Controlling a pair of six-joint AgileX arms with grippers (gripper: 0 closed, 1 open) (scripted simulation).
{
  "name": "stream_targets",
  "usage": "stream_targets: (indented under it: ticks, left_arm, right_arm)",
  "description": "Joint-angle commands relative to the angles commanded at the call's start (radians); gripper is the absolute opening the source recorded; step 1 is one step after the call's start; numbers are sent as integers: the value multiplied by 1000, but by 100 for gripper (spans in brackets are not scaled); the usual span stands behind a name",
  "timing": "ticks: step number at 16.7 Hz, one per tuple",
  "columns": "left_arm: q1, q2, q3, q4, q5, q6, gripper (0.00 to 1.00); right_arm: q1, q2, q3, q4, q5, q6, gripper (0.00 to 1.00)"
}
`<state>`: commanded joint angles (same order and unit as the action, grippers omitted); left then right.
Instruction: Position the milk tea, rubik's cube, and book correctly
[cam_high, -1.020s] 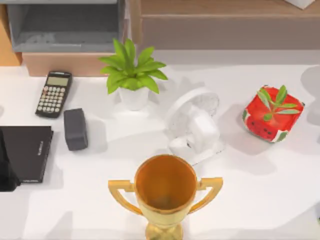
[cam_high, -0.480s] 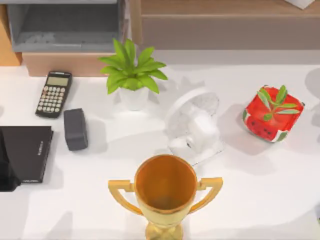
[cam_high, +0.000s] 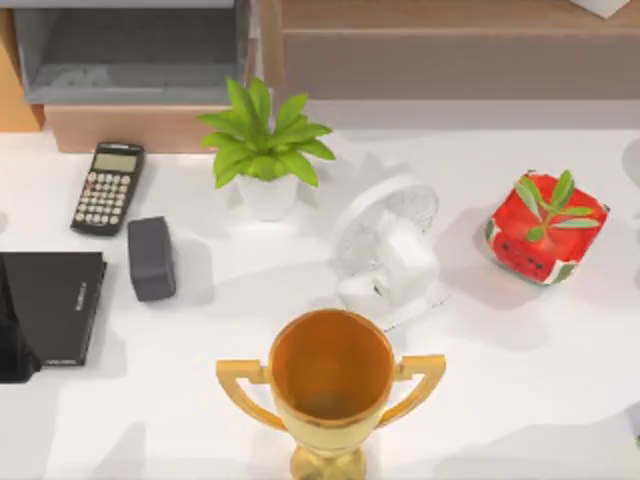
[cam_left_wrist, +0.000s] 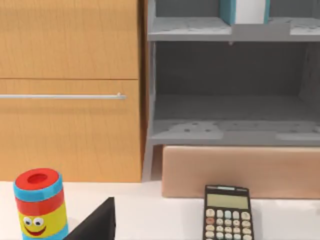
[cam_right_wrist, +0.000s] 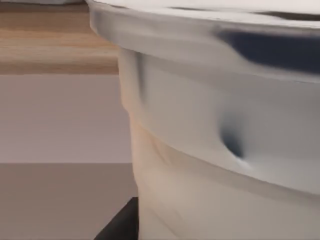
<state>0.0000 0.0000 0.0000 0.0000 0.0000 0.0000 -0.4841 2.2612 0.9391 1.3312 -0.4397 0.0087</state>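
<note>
Crowding table centre: trophy (cam_high: 331, 385), fan (cam_high: 385, 246), plant (cam_high: 264, 145); jaws' state cannot tell

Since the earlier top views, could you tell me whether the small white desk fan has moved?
No. The white desk fan stays between the potted green plant and the red watermelon-patterned pot, just behind the gold trophy cup.

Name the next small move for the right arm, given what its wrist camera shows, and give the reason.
Probably a small, slow lift or carry onward with the cup kept upright. The right wrist view has a pale, lidded cup, likely the milk tea, looming very close in front of a wooden cabinet, and a dark edge that may be the end effector sits by its base. Whether it is gripped cannot be told, so keep the move gentle.
</note>
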Motion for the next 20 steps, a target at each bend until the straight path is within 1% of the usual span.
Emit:
stream_targets:
  ticks: [2,15,16,20]
  left_arm:
    - [0,0,0,0,0,0,100]
    - [0,0,0,0,0,0,100]
    - [0,0,0,0,0,0,100]
    - [0,0,0,0,0,0,100]
  right_arm:
    - [0,0,0,0,0,0,0]
    - [0,0,0,0,0,0,98]
    - [0,0,0,0,0,0,100]
    - [0,0,0,0,0,0,100]
